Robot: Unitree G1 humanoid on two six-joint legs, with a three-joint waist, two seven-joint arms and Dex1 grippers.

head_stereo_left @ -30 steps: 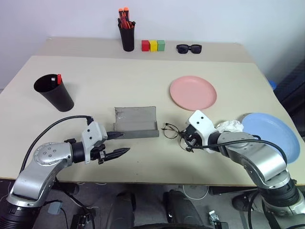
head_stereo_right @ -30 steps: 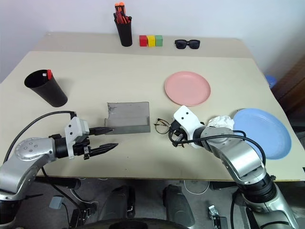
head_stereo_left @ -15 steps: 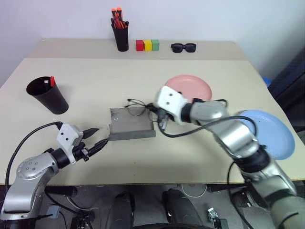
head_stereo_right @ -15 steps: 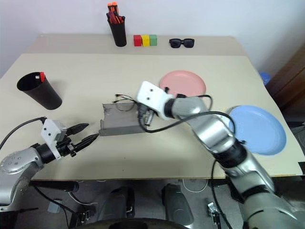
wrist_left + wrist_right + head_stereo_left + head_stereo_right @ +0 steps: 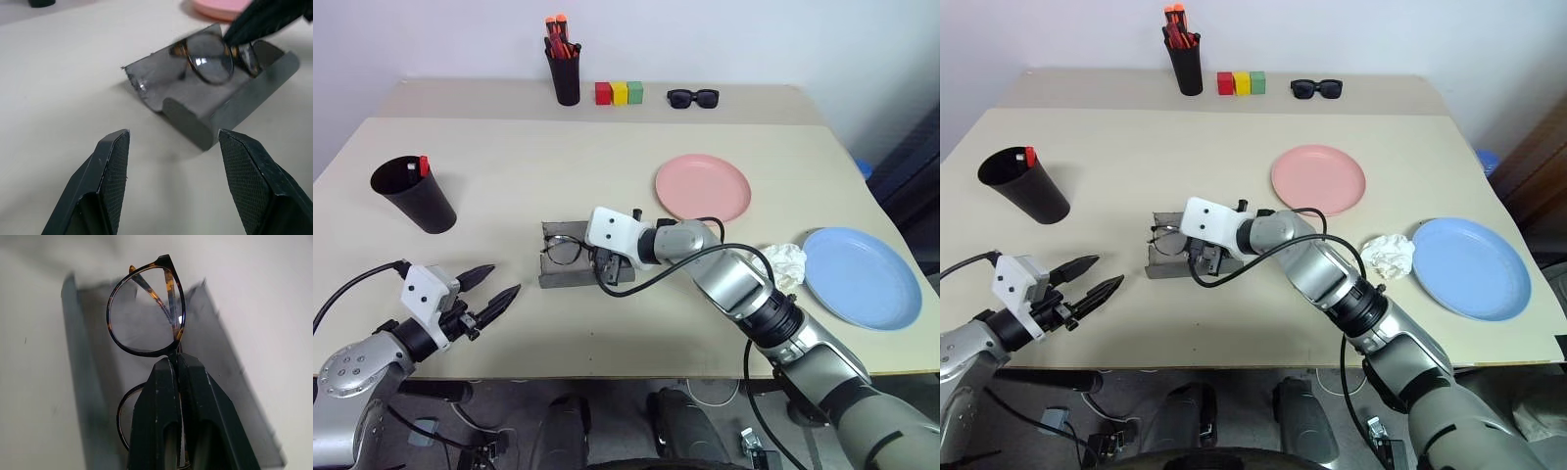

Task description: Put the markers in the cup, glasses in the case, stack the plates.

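Note:
The grey case (image 5: 564, 277) lies open mid-table. My right gripper (image 5: 174, 363) is shut on the bridge of the wire-frame glasses (image 5: 210, 54) and holds them just above the case's hollow. Whether they touch it I cannot tell. Open and holding nothing, my left gripper (image 5: 503, 278) hovers in front of and to the left of the case. One red-capped marker (image 5: 423, 166) stands in the black cup (image 5: 411, 196) at the left. More markers (image 5: 558, 27) sit in the pen holder (image 5: 567, 83) at the back. The pink plate (image 5: 702, 186) and the blue plate (image 5: 862, 277) lie apart on the right.
A crumpled white tissue (image 5: 786, 262) lies between the case and the blue plate. Red, yellow and green blocks (image 5: 620, 93) and black sunglasses (image 5: 693, 98) line the back edge. The blue plate sits close to the table's right edge.
My right gripper has carried the glasses leftward from the table beside the case to over the case. My left gripper has drawn back to the left, away from the case.

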